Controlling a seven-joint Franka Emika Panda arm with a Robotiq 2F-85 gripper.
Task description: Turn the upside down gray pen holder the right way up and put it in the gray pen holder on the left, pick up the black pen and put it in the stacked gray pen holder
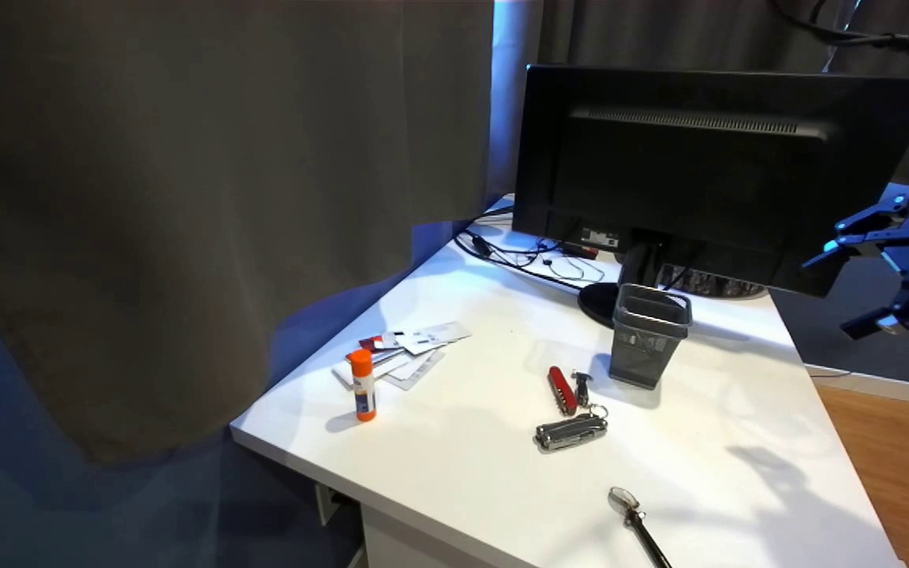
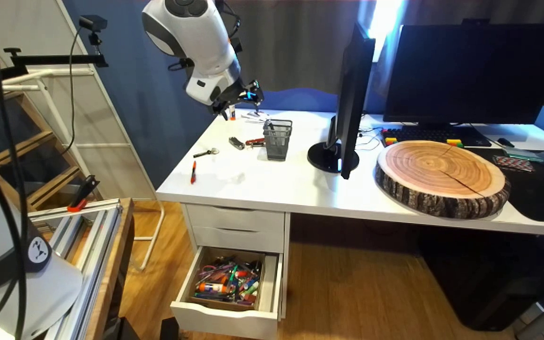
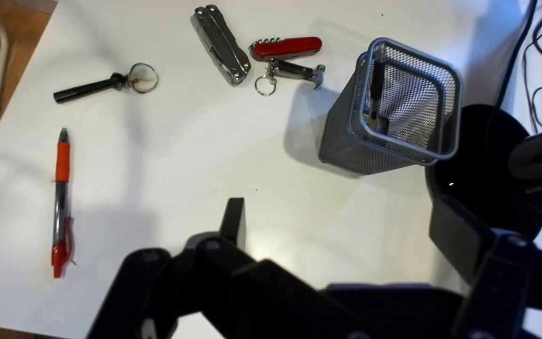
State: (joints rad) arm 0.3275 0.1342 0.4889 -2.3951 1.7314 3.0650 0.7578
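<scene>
Two gray mesh pen holders stand stacked one inside the other, right way up; the double rim shows. The stacked gray pen holder is in both exterior views and in the wrist view. A black pen stands inside it, leaning on the wall; its top also shows in an exterior view. My gripper is open with nothing between its fingers. It hangs well above the table, apart from the holder. It also shows in both exterior views.
A monitor stands close behind the holder. On the table lie a red pen, a magnifying glass, a multitool, a red pocket knife and a small hammer tool. A glue stick stands near cards.
</scene>
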